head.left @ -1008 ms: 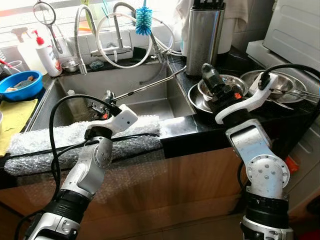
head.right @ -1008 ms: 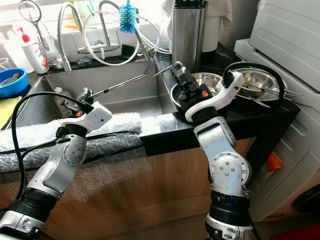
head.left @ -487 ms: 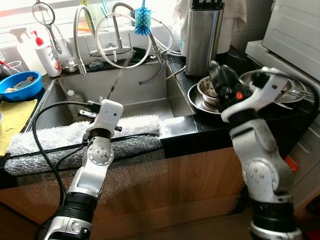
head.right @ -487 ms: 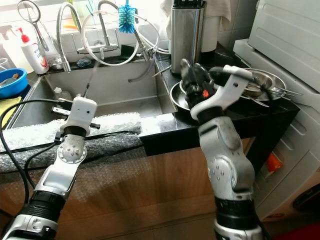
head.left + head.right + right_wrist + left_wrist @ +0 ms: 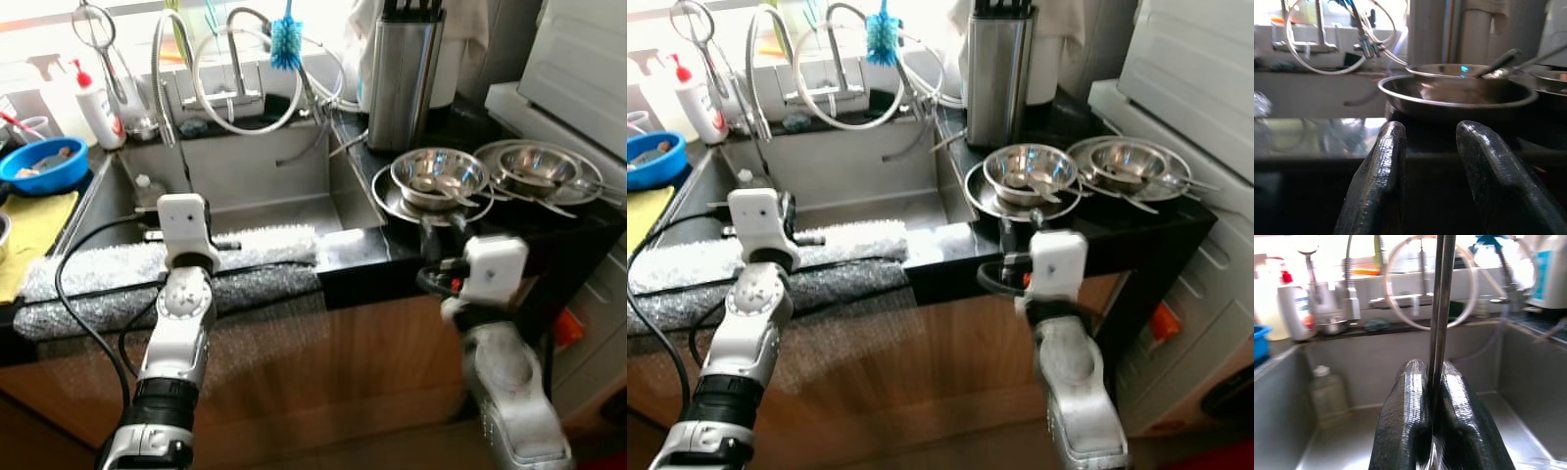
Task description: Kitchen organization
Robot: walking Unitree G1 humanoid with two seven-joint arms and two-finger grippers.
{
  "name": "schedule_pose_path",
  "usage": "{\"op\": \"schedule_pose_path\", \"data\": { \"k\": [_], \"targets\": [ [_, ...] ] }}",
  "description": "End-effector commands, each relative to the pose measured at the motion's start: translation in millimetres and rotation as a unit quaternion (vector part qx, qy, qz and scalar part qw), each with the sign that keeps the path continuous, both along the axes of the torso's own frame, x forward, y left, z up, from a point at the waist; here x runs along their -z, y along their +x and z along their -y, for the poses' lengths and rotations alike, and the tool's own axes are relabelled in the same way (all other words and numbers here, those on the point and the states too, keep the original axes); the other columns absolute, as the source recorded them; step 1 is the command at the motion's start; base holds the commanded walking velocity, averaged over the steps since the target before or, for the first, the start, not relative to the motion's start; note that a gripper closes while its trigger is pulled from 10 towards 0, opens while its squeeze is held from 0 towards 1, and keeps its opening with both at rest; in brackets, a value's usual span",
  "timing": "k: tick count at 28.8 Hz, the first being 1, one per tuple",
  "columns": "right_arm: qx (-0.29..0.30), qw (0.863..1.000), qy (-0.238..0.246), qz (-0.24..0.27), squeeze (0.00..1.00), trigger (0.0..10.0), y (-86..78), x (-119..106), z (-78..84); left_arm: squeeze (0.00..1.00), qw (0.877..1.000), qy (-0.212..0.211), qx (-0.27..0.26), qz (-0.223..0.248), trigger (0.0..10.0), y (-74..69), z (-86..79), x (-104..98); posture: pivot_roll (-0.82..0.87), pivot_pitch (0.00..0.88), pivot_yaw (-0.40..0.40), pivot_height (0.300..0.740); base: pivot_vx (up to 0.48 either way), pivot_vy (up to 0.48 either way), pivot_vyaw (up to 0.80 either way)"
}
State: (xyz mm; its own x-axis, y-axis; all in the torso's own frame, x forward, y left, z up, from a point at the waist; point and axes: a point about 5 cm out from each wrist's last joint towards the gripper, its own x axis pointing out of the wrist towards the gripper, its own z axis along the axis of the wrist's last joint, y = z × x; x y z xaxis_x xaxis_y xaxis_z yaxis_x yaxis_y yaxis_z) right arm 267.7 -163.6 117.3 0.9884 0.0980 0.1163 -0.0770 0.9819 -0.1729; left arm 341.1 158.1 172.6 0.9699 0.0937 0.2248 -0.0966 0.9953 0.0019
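The robot stood before a black kitchen counter [image 5: 353,257] with a stainless steel sink [image 5: 250,176] set into it on the left. Its left gripper [image 5: 1434,396] was raised over the near edge of the sink, above a strip of bubble wrap [image 5: 98,279] laid along the counter's front. The two black fingers [image 5: 1405,421] were pressed together on a thin, straight metal utensil handle [image 5: 1440,308], which stood upright between them and ran up out of the left wrist view; what kind of utensil it was could not be told.

The right gripper [image 5: 1432,161] sat low at the near front edge of the counter, right of the sink, with its fingers [image 5: 1383,171] apart and nothing between them. Just beyond it on the counter rested a small steel bowl [image 5: 439,176] nested in a wider shallow steel dish [image 5: 392,204], with spoon-like utensils lying in the bowl. To the right stood a second shallow steel bowl [image 5: 534,162] holding more utensils.

At the far side, a tall brushed-steel knife block [image 5: 400,73] stood behind the bowls. A blue bottle brush [image 5: 286,39] hung by the coiled spring tap [image 5: 167,69] over the sink. Far left were a white bottle with a red pump [image 5: 96,98], a blue plastic bowl [image 5: 44,166] and a yellow cloth [image 5: 34,230].
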Motion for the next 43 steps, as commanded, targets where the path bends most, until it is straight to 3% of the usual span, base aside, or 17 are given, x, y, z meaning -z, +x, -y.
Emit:
{"op": "schedule_pose_path", "data": {
  "k": [1,4,7,9,14,19,21,27,34,38,43],
  "targets": [
    [0.0,1.0,-0.009,0.01,0.0,10.0,-0.9,0.8,-1.4,0.0,1.0,-0.009,0.014,0.022,10.0,2.0,3.2,-9.4,0.01,0.0,0.096,0.74,0.0,0.0,0.0],
    [0.017,0.999,-0.002,-0.029,0.0,10.0,-7.6,22.6,4.8,0.0,0.999,-0.017,0.019,0.025,10.0,2.7,5.4,-10.9,0.0,0.0,0.1,0.74,0.0,0.0,0.0],
    [0.031,0.993,0.013,-0.11,0.0,10.0,-18.3,59.7,8.4,0.0,0.999,-0.041,0.02,0.028,10.0,5.4,5.1,-14.7,0.0,0.0,0.1,0.74,0.0,0.0,0.0],
    [0.034,0.992,0.004,-0.125,0.0,10.0,-21.4,67.6,8.6,0.0,0.998,-0.044,0.021,0.029,10.0,6.4,4.8,-16.1,0.0,0.0,0.101,0.74,0.0,0.0,0.0],
    [0.048,0.971,0.017,-0.232,0.0,10.0,-44.0,115.6,6.1,0.0,0.999,-0.04,0.031,0.019,10.0,21.3,5.1,-24.2,0.0,0.0,0.118,0.74,0.0,0.0,0.0],
    [0.063,0.964,0.041,-0.255,0.0,10.0,-50.1,129.8,5.7,0.0,0.999,-0.034,0.038,0.019,10.0,26.5,6.6,-27.5,0.0,0.0,0.123,0.74,0.0,0.0,0.0],
    [0.075,0.954,0.086,-0.278,0.0,10.0,-54.3,141.1,2.9,0.0,0.998,-0.037,0.038,0.021,10.0,28.5,7.0,-29.3,0.0,0.0,0.127,0.74,0.0,0.0,0.0],
    [0.077,0.94,0.122,-0.309,0.0,10.0,-58.6,156.6,-2.9,0.0,0.996,-0.055,0.042,0.059,10.0,17.2,3.4,-30.0,0.0,0.0,0.121,0.74,0.0,0.0,0.0],
    [0.083,0.931,0.129,-0.33,0.0,10.0,-64.6,168.8,-2.3,0.0,0.994,-0.057,0.002,0.094,10.0,-1.6,-21.1,-26.1,0.02,0.0,0.111,0.74,0.0,0.0,0.0],
    [0.073,0.919,0.129,-0.366,0.0,10.0,-71.6,180.1,-3.1,0.0,0.993,-0.056,0.002,0.1,10.0,-4.5,-20.1,-27.4,0.03,0.0,0.105,0.74,0.0,0.0,0.0],
    [0.072,0.914,0.108,-0.384,0.0,10.0,-74.9,185.6,-2.8,0.0,0.992,-0.068,0.009,0.102,10.0,-5.0,-13.2,-28.1,0.02,0.0,0.103,0.74,0.0,0.0,0.0]
  ]
}}
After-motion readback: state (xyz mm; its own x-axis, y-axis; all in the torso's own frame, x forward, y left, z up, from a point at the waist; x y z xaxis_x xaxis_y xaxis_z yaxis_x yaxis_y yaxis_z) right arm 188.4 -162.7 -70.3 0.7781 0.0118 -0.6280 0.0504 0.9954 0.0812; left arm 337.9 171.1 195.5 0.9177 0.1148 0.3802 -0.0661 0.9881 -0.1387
